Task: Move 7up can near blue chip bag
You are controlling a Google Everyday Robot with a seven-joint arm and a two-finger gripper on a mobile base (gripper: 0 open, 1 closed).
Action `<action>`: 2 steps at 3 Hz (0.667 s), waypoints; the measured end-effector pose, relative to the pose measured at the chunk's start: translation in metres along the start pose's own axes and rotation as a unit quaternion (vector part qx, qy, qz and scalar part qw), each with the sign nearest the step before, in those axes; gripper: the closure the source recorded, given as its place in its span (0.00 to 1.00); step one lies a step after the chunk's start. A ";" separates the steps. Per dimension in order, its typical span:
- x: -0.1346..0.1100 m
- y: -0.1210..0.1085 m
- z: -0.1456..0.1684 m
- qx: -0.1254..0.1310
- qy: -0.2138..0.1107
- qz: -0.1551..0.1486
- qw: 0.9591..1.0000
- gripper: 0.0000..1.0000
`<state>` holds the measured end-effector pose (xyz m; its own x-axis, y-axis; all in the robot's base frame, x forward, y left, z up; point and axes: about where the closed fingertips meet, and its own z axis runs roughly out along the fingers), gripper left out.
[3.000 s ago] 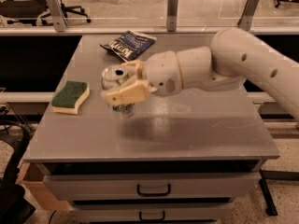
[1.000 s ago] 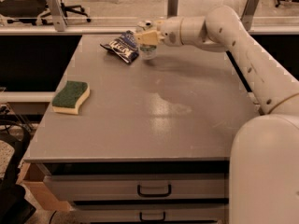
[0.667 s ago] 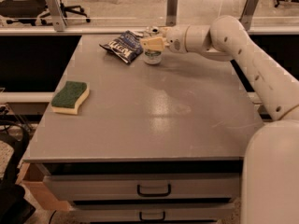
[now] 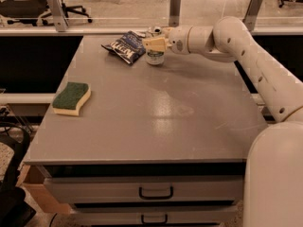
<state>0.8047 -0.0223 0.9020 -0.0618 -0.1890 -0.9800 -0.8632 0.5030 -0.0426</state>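
The 7up can (image 4: pixel 155 58) stands upright on the grey table (image 4: pixel 156 112) at the far middle, a silver-white can with dark markings. Its top is hidden by my gripper (image 4: pixel 154 40), which reaches in from the right and is opening around the can's upper part. The blue chip bag (image 4: pixel 125 46) lies flat just left of the can, a small gap apart from it. My white arm (image 4: pixel 236 41) stretches across the table's far right corner.
A yellow sponge with a green top (image 4: pixel 71 98) lies near the table's left edge. A rail with metal posts (image 4: pixel 175 6) runs behind the far edge. Drawers (image 4: pixel 156 191) sit under the front edge.
My gripper has carried the can from the table's middle left to the far side beside the blue chip bag, then lowered it onto the table surface.
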 end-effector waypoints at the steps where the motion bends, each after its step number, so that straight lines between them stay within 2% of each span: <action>1: -0.001 0.000 0.000 0.000 0.000 0.000 1.000 0.35; 2: -0.001 0.000 0.000 0.000 0.000 0.000 1.000 0.12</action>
<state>0.8047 -0.0219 0.9029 -0.0619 -0.1890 -0.9800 -0.8635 0.5025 -0.0424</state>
